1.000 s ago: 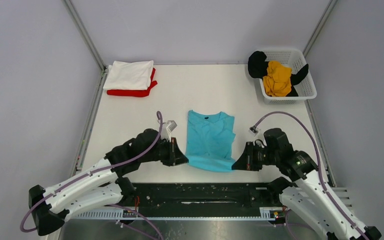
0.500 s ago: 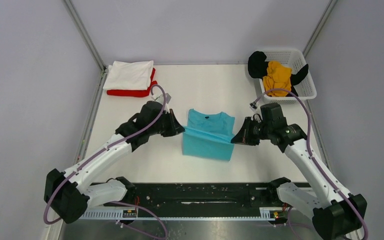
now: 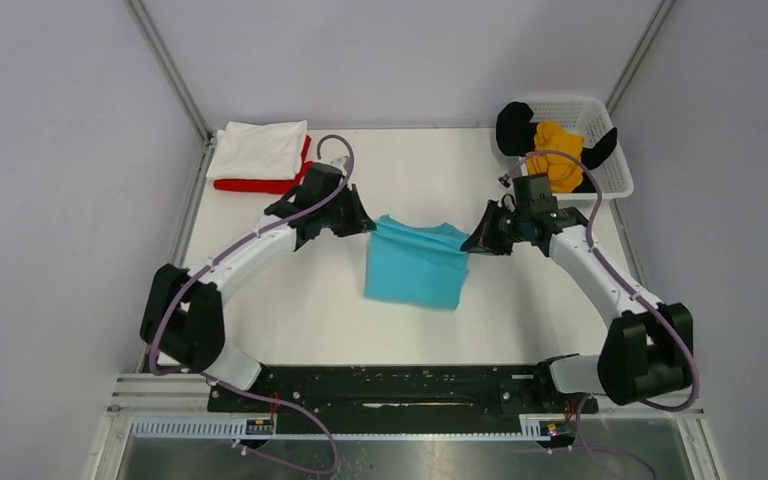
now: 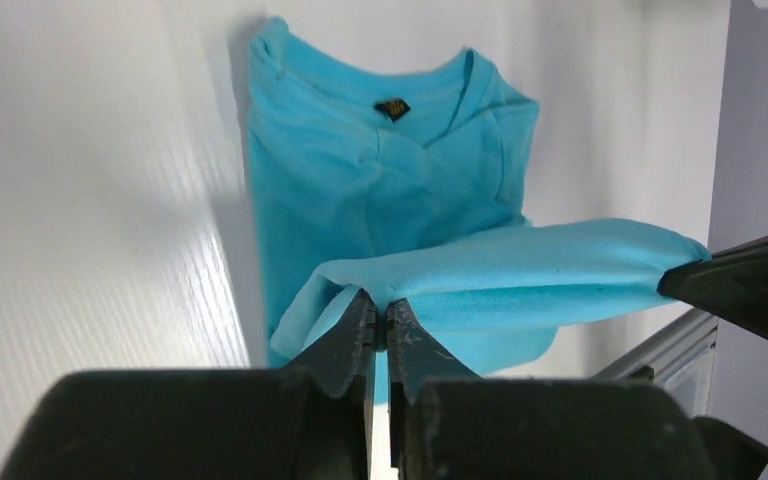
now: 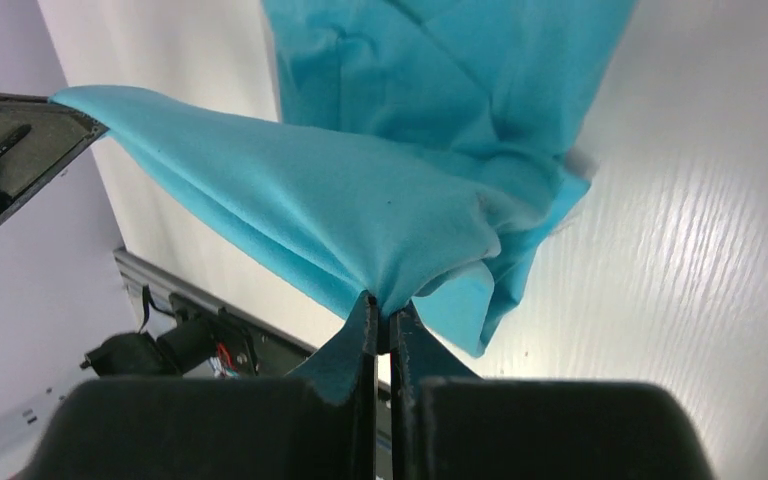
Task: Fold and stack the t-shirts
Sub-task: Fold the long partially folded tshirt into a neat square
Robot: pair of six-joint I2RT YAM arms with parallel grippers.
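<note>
The turquoise shirt [image 3: 415,270] lies in the middle of the table [image 3: 260,300], its long axis running from the near side to the far side, and it is already narrowed into a strip. The left gripper [image 3: 360,222] is pinched tight on one corner of the shirt's bottom edge and the right gripper [image 3: 472,243] is pinched tight on the other. The edge hangs stretched between them, left to right, above the cloth. From the left wrist the collar [image 4: 430,95] shows flat on the table, a little way off from the lifted edge. From above, the lifted edge seems to sit over the far end of the shirt. The coming move likely turns on this: the edge should come down square onto the collar end, both arms lowering together, since each is equally near its corner. The white shirt [image 3: 258,150] rests folded on the red shirt [image 3: 260,185] at the far left. The mustard shirt [image 3: 560,135] and the black shirt [image 3: 512,128] wait in the basket [image 3: 610,185] at the far right.
</note>
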